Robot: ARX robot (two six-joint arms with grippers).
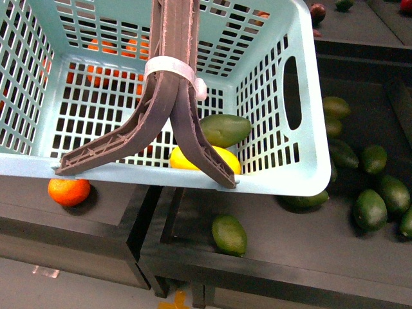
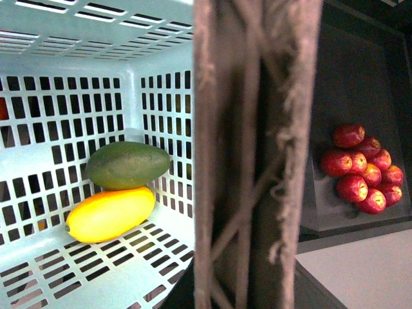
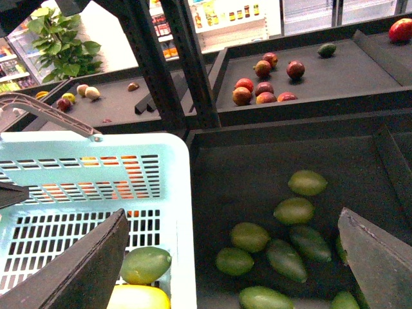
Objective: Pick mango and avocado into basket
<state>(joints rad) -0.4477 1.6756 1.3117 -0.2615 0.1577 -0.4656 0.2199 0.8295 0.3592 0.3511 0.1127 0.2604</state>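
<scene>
Teal plastic basket (image 1: 302, 96) holds the mango (image 2: 109, 214) and the avocado (image 2: 127, 165), touching, near front-view centre. Right hand (image 3: 232, 215) fingers apart, empty, above loose green fruit (image 3: 293, 210). Left hand out of view; state cannot be told.

bright, even light, soft shadows, near basket handle (image 2: 257, 154) blurred, perhaps too close
</scene>
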